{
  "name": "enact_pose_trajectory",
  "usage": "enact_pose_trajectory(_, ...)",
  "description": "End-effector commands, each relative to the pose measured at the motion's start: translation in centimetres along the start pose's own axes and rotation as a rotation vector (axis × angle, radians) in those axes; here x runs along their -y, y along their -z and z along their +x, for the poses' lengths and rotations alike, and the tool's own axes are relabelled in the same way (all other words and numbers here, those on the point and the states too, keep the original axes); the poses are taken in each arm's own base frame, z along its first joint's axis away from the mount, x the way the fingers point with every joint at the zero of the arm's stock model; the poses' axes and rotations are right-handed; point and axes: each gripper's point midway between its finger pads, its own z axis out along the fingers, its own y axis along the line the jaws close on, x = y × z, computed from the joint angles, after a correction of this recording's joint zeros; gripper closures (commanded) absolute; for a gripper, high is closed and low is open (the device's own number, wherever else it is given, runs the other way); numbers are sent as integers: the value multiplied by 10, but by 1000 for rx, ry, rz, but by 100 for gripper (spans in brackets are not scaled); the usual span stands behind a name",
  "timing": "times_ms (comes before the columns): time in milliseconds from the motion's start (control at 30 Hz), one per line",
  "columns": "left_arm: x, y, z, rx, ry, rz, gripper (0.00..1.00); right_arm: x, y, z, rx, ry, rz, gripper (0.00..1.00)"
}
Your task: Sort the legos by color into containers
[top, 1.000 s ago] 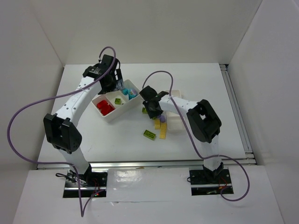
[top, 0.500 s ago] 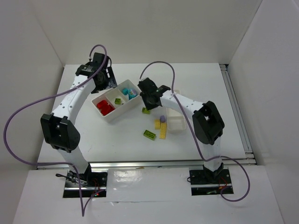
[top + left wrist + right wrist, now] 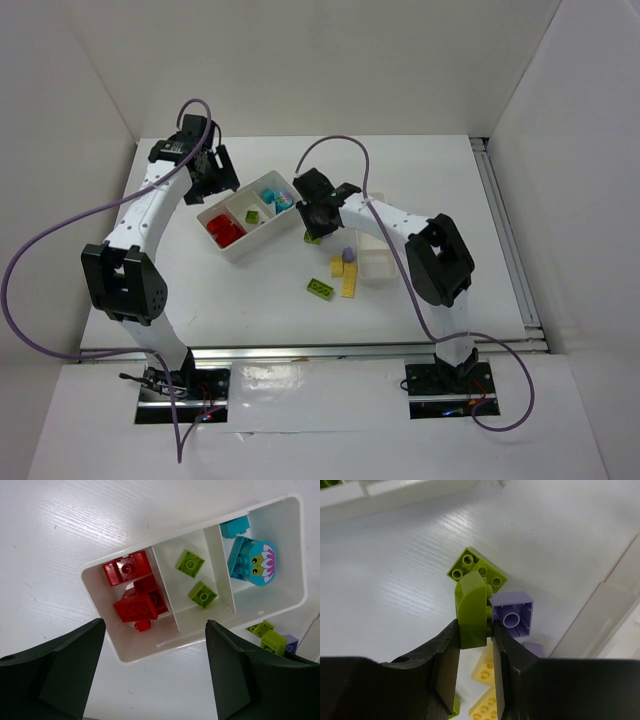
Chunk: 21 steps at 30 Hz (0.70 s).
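While the right gripper (image 3: 476, 629) is clamped on a lime green rounded brick (image 3: 471, 607), the job is probably to carry it to the middle section of the three-compartment tray (image 3: 286, 562). Two lime green bricks (image 3: 190, 563) already lie there, between the red bricks (image 3: 137, 605) and the teal pieces (image 3: 252, 562).

In the top view the held brick hangs just off the tray's lower-right end, near centre frame. It is above a flat lime green brick (image 3: 470, 562), a lilac brick (image 3: 512, 615) and some yellow plates (image 3: 487, 700) on the table. The fingers pinch only the brick's lower part and the rounded end sticks out beyond them, so a gentle, unhurried move suits it best.

The brick should rise enough to clear the tray wall, then travel toward the upper left of the top view. It should pass over the teal section and stop squarely over the green one. Lowering it close to the floor before the jaws part should stop the brick bouncing over a divider.

The left gripper (image 3: 152, 627) hangs wide open and empty above the tray, toward its upper-left end in the top view. The right arm should approach from the lower right and stay out of its space.
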Motion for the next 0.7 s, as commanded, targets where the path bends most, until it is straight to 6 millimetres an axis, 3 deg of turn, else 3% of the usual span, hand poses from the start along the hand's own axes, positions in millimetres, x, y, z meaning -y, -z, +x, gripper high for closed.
enact_pose_trajectory(0, 4, 13, -8, 33, -2, 44, 9, -3, -14, 19, -65, -1, -26, 68)
enact_pose_trajectory(133, 6, 9, -5, 21, 6, 48, 11, -9, -20, 29, -106, 11, -61, 62)
enact_pose_trajectory(267, 7, 8, -4, 16, 6, 56, 11, -14, -18, 33, -111, 51, -58, 45)
enact_pose_trajectory(667, 8, 6, 0, 4, 4, 59, 11, -15, -17, 29, -89, 69, -15, 50)
